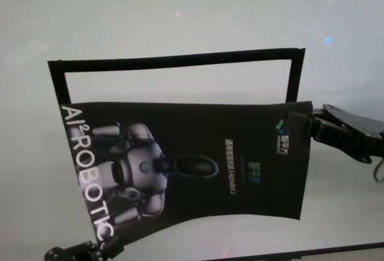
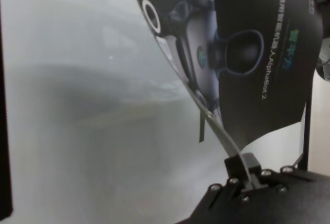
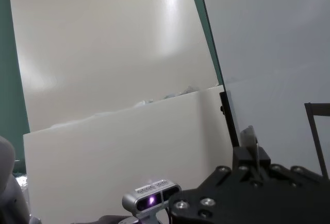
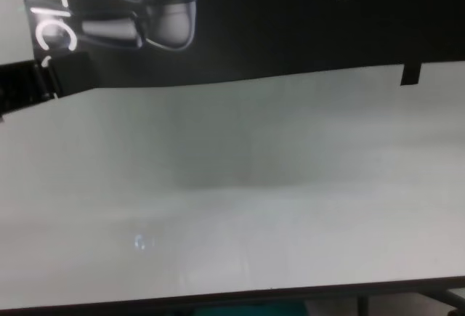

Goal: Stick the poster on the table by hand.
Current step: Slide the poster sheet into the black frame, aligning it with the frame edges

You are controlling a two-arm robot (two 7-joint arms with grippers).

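i have the poster (image 1: pixel 198 165) pinched at opposite corners, left gripper (image 1: pixel 107 249) near, right gripper (image 1: pixel 298 121) far, lifted above the table (image 1: pixel 180 9). next i'd lower it inside the black frame (image 1: pixel 180 60) squarely.

One large glossy black poster (image 1: pixel 198 165); one wide white table (image 1: pixel 180 15); one frame of narrow black strips (image 1: pixel 180 60); two black grippers, left gripper (image 1: pixel 111 248) and right gripper (image 1: pixel 297 121), one at each poster end.

Poster (image 4: pixel 276 25) spans lower frame above white table (image 4: pixel 232 207); left tool (image 4: pixel 51 76) clamps poster's lower-left corner.
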